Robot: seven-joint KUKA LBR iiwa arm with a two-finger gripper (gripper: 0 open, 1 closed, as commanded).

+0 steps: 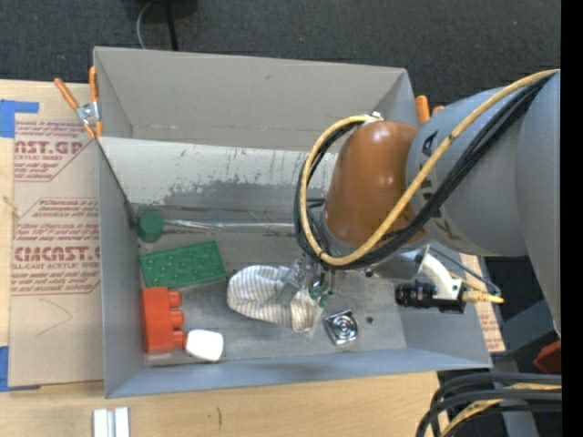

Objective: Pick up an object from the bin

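While my tool point(308, 289) hangs at the right end of the crumpled white cloth point(260, 291), mid-floor in the bin point(246, 89), I cannot tell whether it is released or clenched. A small shiny metal piece point(342, 326) lies just right of it, near the front wall. The left side holds a white block point(204, 345), red brick point(160, 320), green plate point(180, 264) and green ball point(150, 224). A thin shiny rod lies along the back wall.
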